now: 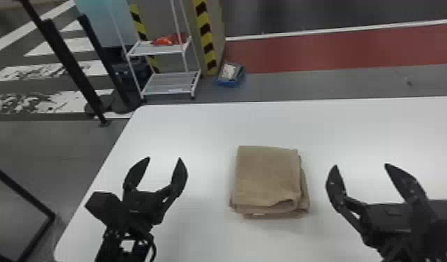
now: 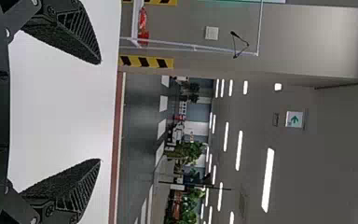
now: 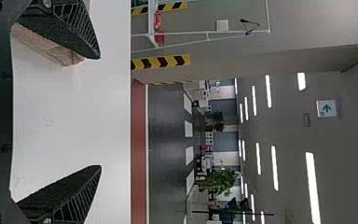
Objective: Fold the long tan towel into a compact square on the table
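The tan towel point(image 1: 268, 176) lies on the white table as a folded, layered square, its near and right edges showing slightly uneven layers. To its left in the head view, my left gripper point(image 1: 164, 160) stands open and apart from it; its spread fingers also show in the left wrist view, the left gripper point(image 2: 99, 111) holding nothing. My right gripper point(image 1: 361, 166) is open to the right of the towel, not touching it. In the right wrist view the right gripper point(image 3: 100, 112) has an empty gap, and part of the towel point(image 3: 51, 49) shows behind one finger.
The white table point(image 1: 184, 125) has its left edge beyond my left arm and its far edge across the middle of the head view. On the floor behind stand a white wire shelf point(image 1: 170, 83), a blue bin point(image 1: 229, 75) and black posts point(image 1: 68, 62).
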Available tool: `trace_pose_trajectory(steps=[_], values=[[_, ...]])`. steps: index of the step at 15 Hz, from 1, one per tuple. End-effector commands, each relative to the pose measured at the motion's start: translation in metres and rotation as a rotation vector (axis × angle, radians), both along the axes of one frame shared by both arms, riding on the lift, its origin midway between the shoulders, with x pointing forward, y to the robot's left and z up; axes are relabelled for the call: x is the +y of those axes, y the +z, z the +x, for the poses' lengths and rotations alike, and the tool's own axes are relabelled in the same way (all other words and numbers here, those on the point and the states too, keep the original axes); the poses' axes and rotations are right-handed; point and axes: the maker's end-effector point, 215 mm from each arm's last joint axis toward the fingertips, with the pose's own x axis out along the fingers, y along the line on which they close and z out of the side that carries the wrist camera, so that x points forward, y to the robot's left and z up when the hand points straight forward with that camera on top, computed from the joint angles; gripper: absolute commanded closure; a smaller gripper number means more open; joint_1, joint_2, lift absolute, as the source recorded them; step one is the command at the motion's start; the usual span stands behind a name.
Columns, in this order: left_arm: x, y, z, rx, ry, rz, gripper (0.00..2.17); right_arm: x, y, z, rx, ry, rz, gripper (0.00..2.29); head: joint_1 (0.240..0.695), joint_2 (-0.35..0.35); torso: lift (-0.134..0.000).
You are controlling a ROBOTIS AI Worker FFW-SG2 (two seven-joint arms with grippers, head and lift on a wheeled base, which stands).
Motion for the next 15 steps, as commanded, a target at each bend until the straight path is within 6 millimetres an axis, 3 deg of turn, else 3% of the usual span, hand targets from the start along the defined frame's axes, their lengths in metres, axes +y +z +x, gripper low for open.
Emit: trace_pose_trajectory(steps=[1,5,10,15], values=[[0.001,0.001,-0.005,0.001,0.012,0.008,0.15,-0.005,0.004,-0.021,-0.029,-0.023,0.021,0.04,0.695,0.234,-0.123],[-0.005,0.009,-0.007,-0.024,-0.018,0.055,0.15,-0.020,0.006,-0.031,-0.030,-0.051,0.033,0.05,0.695,0.231,-0.123],[0.005,0.001,-0.012,0.001,-0.004,0.064,0.15,-0.035,0.007,-0.035,-0.039,-0.080,0.026,0.05,0.695,0.215,-0.123],[0.019,0.001,-0.013,0.008,0.025,0.063,0.15,-0.031,0.008,-0.038,-0.039,-0.073,0.018,0.05,0.695,0.220,-0.123]])
